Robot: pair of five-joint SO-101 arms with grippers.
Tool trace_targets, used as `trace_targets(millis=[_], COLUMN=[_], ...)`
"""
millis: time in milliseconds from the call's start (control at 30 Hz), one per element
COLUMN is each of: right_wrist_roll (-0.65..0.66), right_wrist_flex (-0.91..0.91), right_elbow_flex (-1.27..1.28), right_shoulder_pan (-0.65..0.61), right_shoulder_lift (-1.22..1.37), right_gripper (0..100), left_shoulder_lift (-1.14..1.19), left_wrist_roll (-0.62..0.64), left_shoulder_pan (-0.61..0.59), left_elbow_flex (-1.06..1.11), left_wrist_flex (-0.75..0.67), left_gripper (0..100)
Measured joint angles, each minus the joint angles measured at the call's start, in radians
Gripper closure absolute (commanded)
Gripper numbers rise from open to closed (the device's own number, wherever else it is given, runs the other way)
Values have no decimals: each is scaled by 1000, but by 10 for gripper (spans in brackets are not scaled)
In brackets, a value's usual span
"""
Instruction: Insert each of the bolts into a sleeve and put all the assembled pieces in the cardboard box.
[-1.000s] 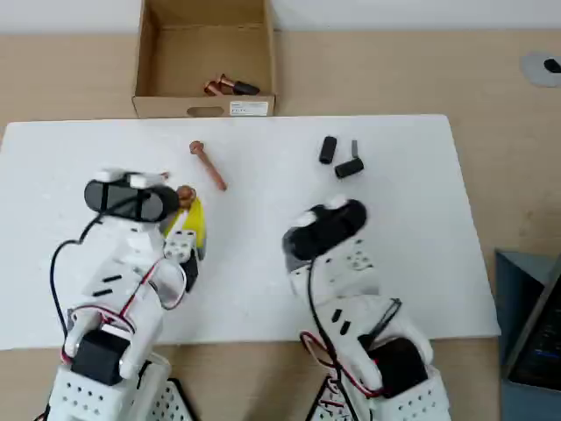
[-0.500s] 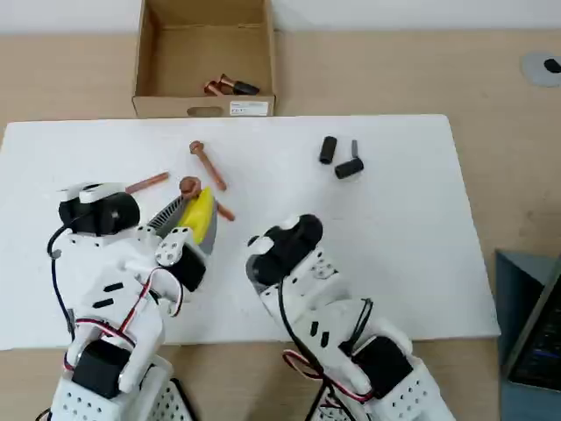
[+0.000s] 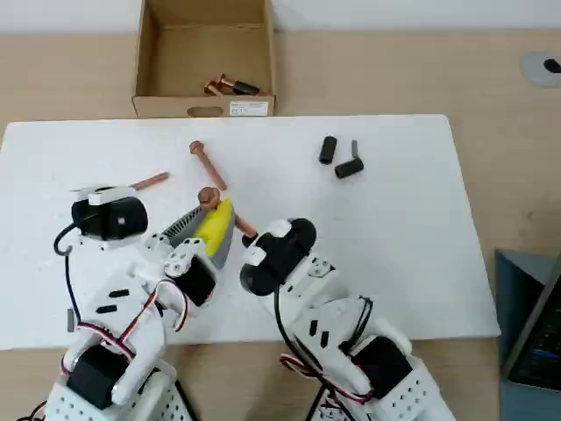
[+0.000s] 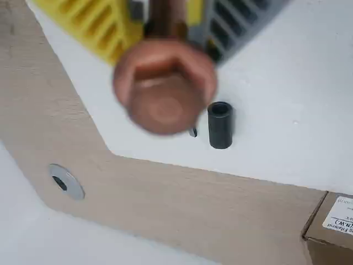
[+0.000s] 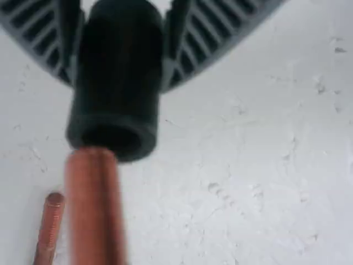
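My left gripper (image 3: 210,209), with one yellow finger (image 4: 105,27), is shut on a copper bolt (image 3: 209,197) just below its hex head (image 4: 164,94). The shaft slants toward my right gripper (image 5: 118,22), which is shut on a black sleeve (image 5: 118,83). The bolt's shaft tip (image 5: 94,204) sits at the sleeve's open mouth. Two loose bolts (image 3: 209,166) (image 3: 146,182) lie on the white mat's far left. Two loose sleeves (image 3: 328,149) (image 3: 349,167) lie at the far right. The cardboard box (image 3: 203,105) stands beyond the mat with assembled pieces (image 3: 230,86) inside.
The white mat (image 3: 394,246) covers most of the wooden table. A thin grey pin (image 3: 354,147) lies beside the loose sleeves. A dark device (image 3: 530,324) sits at the right edge. A round metal disc (image 3: 543,67) is set in the table's far right.
The left gripper carried its bolt to the right and the right arm swung left toward it. Bolt tip and sleeve mouth have come together.
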Motion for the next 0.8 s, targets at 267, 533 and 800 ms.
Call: trace_targets(millis=[267,533,800], right_wrist_roll=[0,46,71], right_wrist_flex=[-2,-2,-20], right_elbow_flex=[0,0,0], right_shoulder_pan=[0,0,0], right_shoulder_lift=[0,0,0], right_gripper=[989,989,989], left_shoulder_lift=[0,0,0], left_wrist_roll=[0,0,0], left_shoulder_pan=[0,0,0], left_elbow_flex=[-6,-6,-5], left_wrist_flex=[35,35,38], left_gripper=[998,998,998])
